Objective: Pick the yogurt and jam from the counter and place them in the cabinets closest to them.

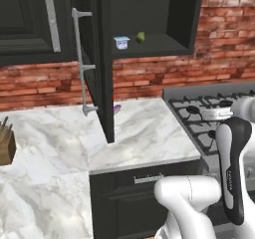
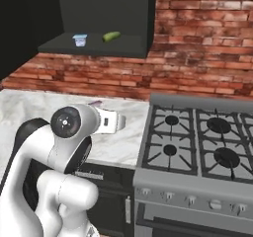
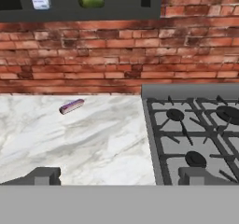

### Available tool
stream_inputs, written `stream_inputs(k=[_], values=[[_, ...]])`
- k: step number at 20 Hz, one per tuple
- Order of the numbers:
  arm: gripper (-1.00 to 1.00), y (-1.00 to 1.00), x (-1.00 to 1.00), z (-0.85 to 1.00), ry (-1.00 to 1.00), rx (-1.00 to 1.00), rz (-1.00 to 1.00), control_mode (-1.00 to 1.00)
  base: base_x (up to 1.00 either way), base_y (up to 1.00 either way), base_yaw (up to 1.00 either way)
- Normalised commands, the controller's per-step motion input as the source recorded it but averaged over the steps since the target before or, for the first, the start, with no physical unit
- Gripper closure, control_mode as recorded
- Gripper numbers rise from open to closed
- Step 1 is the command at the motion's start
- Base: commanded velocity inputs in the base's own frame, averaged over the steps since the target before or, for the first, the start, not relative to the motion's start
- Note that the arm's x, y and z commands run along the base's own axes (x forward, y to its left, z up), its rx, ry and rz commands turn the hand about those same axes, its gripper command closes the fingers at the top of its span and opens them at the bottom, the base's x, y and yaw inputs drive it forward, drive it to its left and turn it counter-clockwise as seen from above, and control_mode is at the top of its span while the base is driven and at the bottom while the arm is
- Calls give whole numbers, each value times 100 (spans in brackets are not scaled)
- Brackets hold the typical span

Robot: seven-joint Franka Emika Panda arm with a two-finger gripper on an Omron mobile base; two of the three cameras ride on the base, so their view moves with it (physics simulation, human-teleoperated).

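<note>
I see the yogurt (image 1: 121,43) already on the open cabinet (image 1: 149,44) shelf beside a green item (image 1: 141,37), so that half looks done. The jam (image 3: 72,106), a small purple thing, lies on the surface (image 3: 93,139) near the brick wall, and my hand (image 3: 119,175) is released, empty, well short of it. The yogurt label is too blurred to read.

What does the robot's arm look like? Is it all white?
Mostly white. The arm is made of smooth, rounded white shells with dark black parts at the joints, and one joint has a round grey cap. A long black panel with tiny pale lettering runs down one link in the left base view. The hand ends in two small, dark grey, blocky fingertips.
</note>
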Motion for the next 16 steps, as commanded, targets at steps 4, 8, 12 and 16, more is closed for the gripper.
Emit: stream_inputs(k=[4,8,12,16], values=[[-100,0,0,0,0,0,0,100,0,-65,-1],[-100,0,0,0,0,0,0,100,1,-66,0],[-100,0,0,0,0,0,0,100,1,-59,0],[-100,0,0,0,0,0,0,100,0,-66,0]])
